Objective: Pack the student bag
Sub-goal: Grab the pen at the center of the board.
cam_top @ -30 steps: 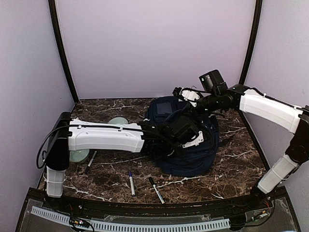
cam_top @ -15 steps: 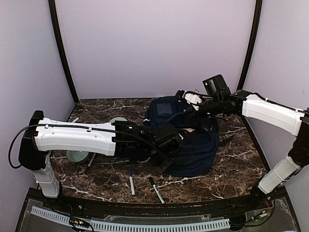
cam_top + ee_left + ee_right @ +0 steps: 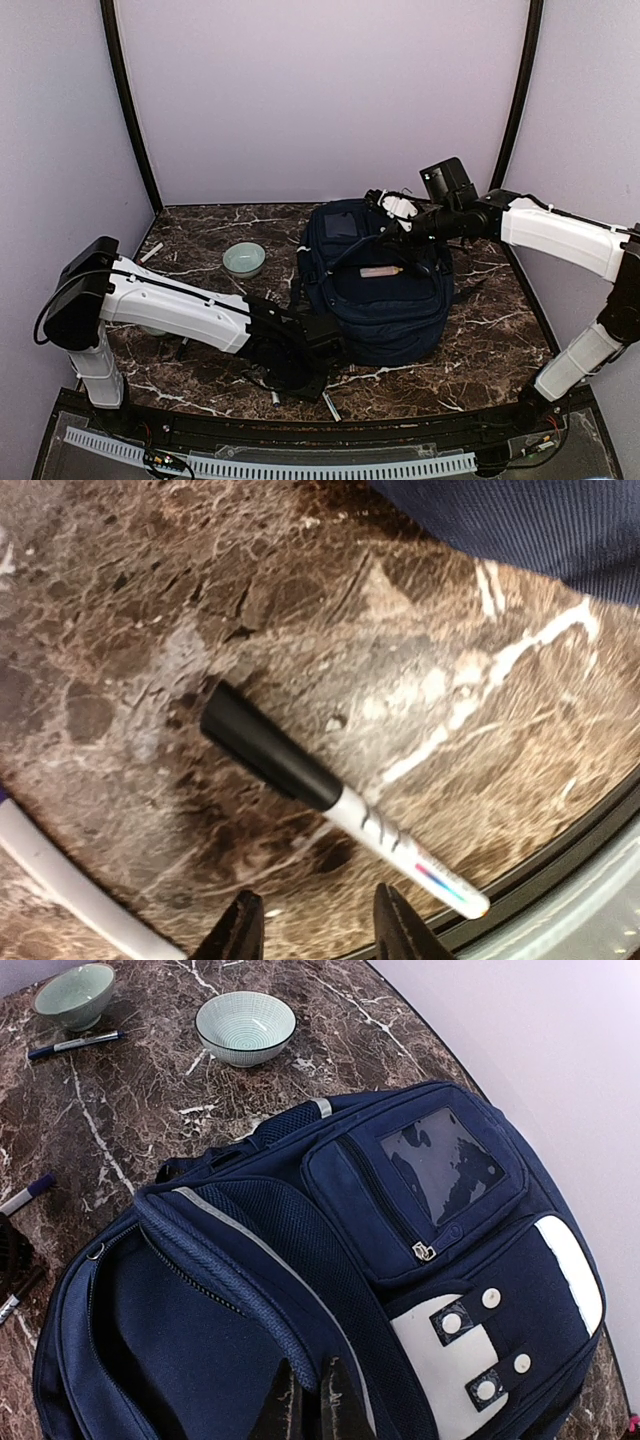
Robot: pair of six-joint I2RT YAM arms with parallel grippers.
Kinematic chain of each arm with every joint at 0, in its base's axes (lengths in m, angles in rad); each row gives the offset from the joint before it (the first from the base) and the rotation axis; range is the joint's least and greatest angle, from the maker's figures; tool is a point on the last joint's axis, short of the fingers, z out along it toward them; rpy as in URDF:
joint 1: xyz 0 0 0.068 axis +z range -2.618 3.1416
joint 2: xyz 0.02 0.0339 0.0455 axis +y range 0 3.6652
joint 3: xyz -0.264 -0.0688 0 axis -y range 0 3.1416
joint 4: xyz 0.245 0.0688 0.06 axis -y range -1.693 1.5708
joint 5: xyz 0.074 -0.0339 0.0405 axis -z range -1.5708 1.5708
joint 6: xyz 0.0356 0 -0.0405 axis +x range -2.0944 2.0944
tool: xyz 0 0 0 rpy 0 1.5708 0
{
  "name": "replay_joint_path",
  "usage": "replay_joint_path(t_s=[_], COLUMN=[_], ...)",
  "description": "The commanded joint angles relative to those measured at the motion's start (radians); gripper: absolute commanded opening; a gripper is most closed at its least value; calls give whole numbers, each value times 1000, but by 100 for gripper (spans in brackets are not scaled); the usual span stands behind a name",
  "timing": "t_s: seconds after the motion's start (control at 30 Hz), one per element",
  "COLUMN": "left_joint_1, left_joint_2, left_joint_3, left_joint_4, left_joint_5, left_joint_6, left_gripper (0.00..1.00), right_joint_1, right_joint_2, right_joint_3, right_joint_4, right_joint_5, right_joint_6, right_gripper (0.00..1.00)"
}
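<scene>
The navy student bag (image 3: 385,300) lies in the middle of the table with its main compartment open; a pale tan object (image 3: 382,271) shows inside. My right gripper (image 3: 388,222) is shut on the rim of the bag's opening (image 3: 300,1345) and holds it up. The bag's white patch (image 3: 450,1345) and front pocket are to the right in the right wrist view. My left gripper (image 3: 305,378) is low at the table's front edge. Its jaws stand open and empty (image 3: 318,930) just short of a black-capped white marker (image 3: 330,795), which also shows in the top view (image 3: 328,405).
A pale green bowl (image 3: 244,259) stands left of the bag, a second green bowl (image 3: 73,992) farther off. A marker (image 3: 75,1045) lies by the bowls. Another white marker (image 3: 60,880) lies beside the left gripper. The table's black front rim (image 3: 560,860) is close.
My left arm has pulled back from the bag and dropped to the front of the table over the marker. The bag's inside now shows. The right gripper has stayed put.
</scene>
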Motion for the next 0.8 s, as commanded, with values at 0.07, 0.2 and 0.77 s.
replay_joint_path(t_s=[0.07, 0.2, 0.77], left_joint_1=[25, 32, 79], left_joint_2=[17, 32, 171], left_joint_3=[4, 15, 266], left_joint_4=[88, 97, -244], left_joint_5=[105, 103, -18], left_joint_6=[-115, -114, 164], left_gripper=[41, 41, 23], right_joint_1=[-10, -10, -12], right_joint_2=[-29, -29, -56], right_joint_3=[-10, -12, -32], right_joint_4=[97, 98, 117], right_joint_5=[-16, -27, -1], right_joint_6=[14, 15, 22], right_gripper=[0, 0, 0])
